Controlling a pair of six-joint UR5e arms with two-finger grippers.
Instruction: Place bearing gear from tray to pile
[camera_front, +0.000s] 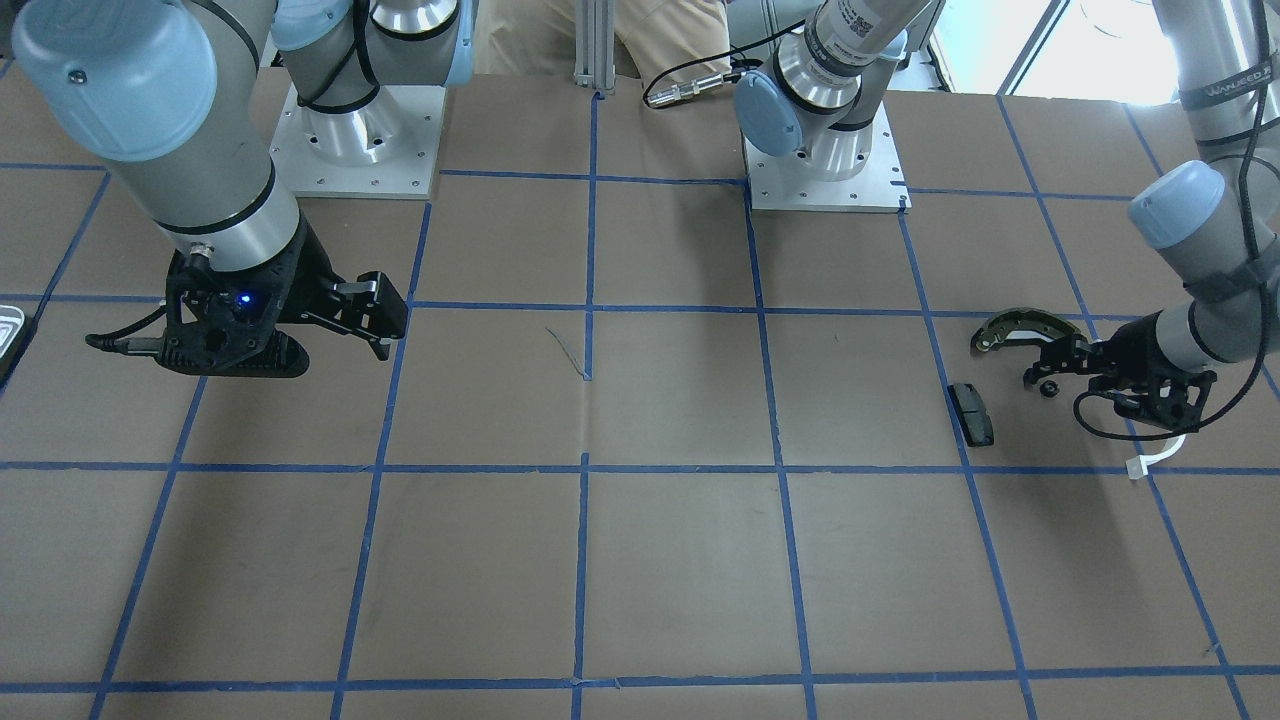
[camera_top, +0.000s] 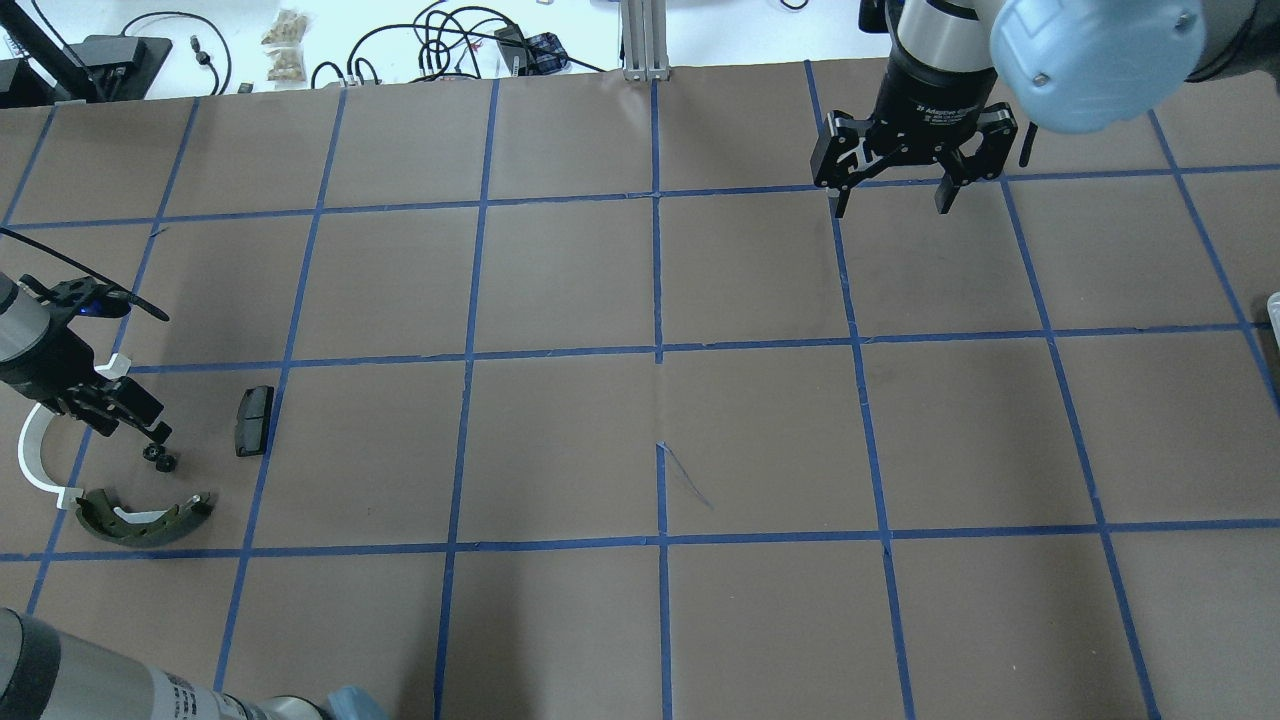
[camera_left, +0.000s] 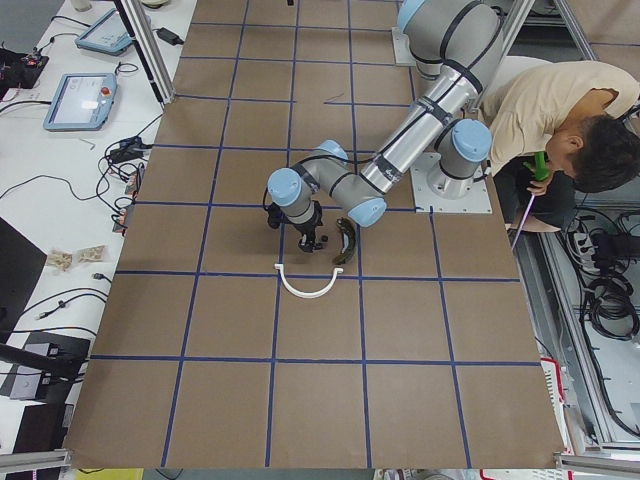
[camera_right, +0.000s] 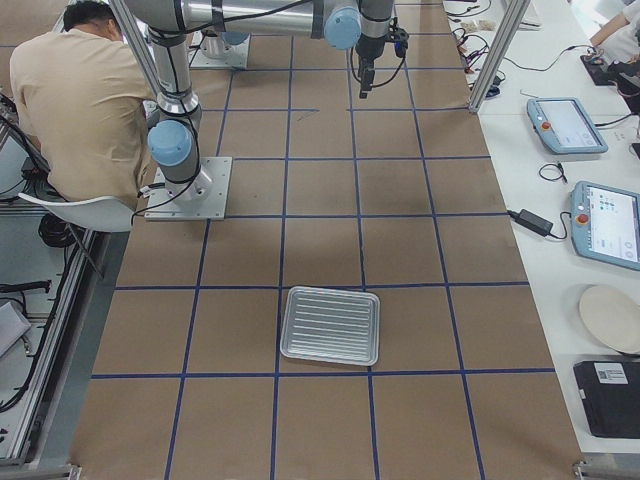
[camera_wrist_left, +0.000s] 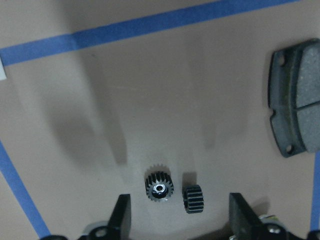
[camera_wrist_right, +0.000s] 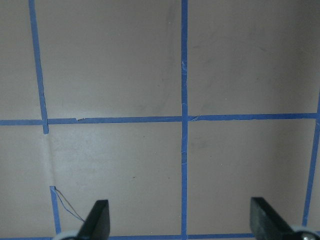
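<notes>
Two gears (camera_wrist_left: 159, 189), loose between parted left claw (camera_wrist_left: 179, 201)

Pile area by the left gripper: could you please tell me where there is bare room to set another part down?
Bare: the table squares from the brake pad across to the right gripper. Crowded: between the white half-ring, brake shoe and pad, where two small gears lie by the open left gripper.
</notes>
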